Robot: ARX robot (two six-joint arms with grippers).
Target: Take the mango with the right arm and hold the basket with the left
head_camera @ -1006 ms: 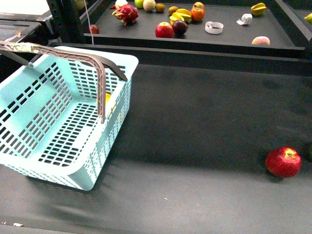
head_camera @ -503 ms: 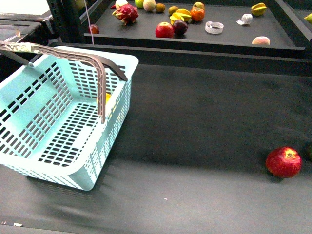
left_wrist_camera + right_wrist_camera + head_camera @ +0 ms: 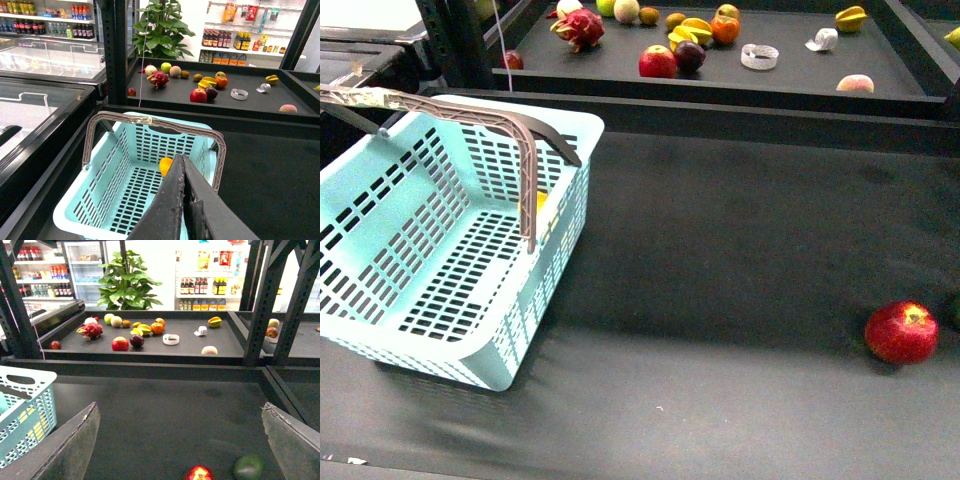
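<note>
The light turquoise basket (image 3: pixel 470 345) stands at the left of the dark table with its grey-brown handles (image 3: pixel 525 150) raised. The golden yellow mango (image 3: pixel 542 200) lies inside it against the wall facing the table's middle, mostly hidden by a handle. The left wrist view shows the mango (image 3: pixel 165 165) on the basket's floor (image 3: pixel 130 190). My left gripper (image 3: pixel 181 159) is shut on nothing and hangs back on the near side of the basket, clear of the handles (image 3: pixel 150 120). My right gripper (image 3: pixel 179 410) is open and empty, held back at the table's near side, right of the basket (image 3: pixel 25 405). Neither arm shows in the front view.
A red apple (image 3: pixel 901 332) lies on the table at the near right; the right wrist view shows it (image 3: pixel 198 473) beside a green fruit (image 3: pixel 248 466). A raised shelf (image 3: pixel 720 75) behind holds several fruits, among them a dragon fruit (image 3: pixel 578 27) and a star fruit (image 3: pixel 850 18).
</note>
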